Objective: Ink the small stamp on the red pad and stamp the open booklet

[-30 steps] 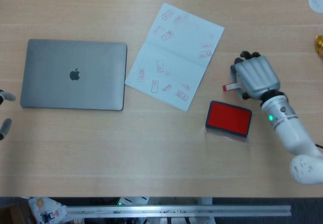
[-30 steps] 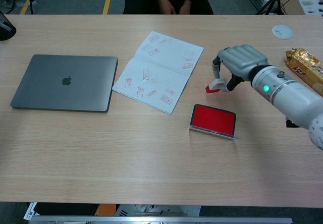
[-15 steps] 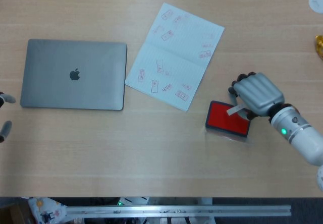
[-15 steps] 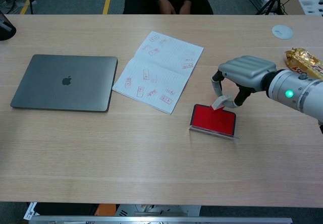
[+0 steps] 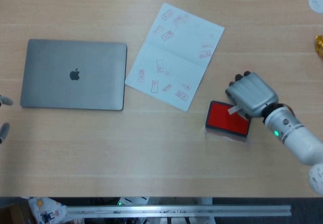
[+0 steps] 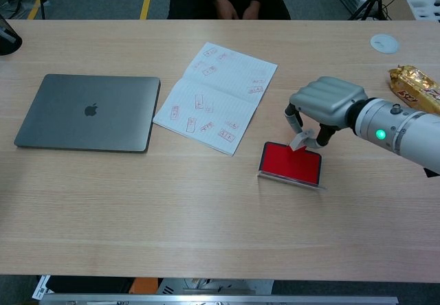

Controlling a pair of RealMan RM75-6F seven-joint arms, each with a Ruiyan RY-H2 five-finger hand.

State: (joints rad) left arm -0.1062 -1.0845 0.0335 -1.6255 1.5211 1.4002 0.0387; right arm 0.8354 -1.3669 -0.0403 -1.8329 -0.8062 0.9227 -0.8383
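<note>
Red pad (image 5: 228,118) (image 6: 291,161) sits near table centre-right, at approx 4 o'clock from the open booklet (image 5: 174,55) (image 6: 215,97), apart from it. Right hand (image 5: 250,95) (image 6: 324,102) hangs over the pad's upper right corner, fingers curled round the small stamp (image 5: 233,110) (image 6: 299,140), stamp's lower end down at the pad; contact can't be told. Booklet pgs already carry red marks. Grey laptop (image 5: 74,74) (image 6: 87,112) lies shut at 9 o'clock of booklet. Left hand (image 5: 3,118) barely in head view at 9 o'clock edge, fingers apart, holding nothing.

Wooden table (image 6: 206,209) — closed laptop (image 6: 88,112), open booklet (image 6: 216,97), red pad (image 6: 290,163), gold packet (image 6: 414,86).
</note>
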